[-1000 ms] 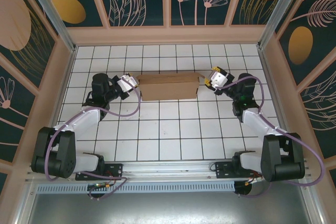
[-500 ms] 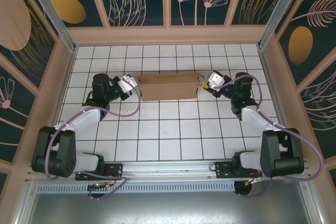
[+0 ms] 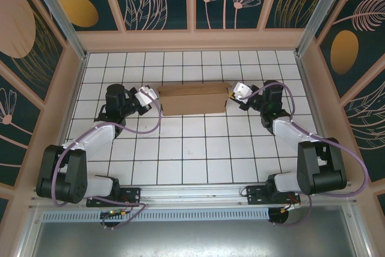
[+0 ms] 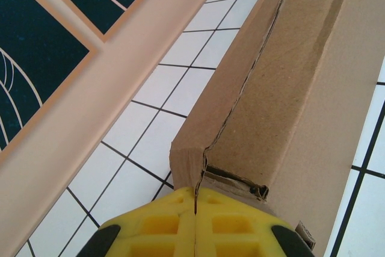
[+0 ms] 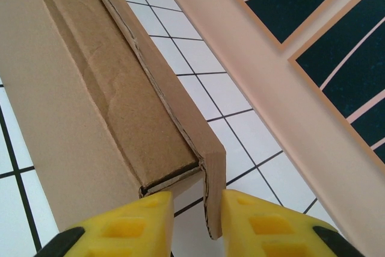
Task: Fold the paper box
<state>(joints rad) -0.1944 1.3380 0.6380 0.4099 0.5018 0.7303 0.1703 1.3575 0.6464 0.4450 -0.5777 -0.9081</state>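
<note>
Half-open, straddling end flap [image 5: 213, 173] of box [image 5: 114, 100] with right fingers [image 5: 258, 224], pressing left fingers [image 4: 150, 230] fully shut at opposite end, risking crushing flap off-crease.

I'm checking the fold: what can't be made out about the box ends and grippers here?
Top view: end flaps of the paper box are too small, partly under the left gripper and right gripper.
Left wrist view: the shut fingers hide whether cardboard is pinched.
Right wrist view: the frame edge cuts off the box's far end.
</note>
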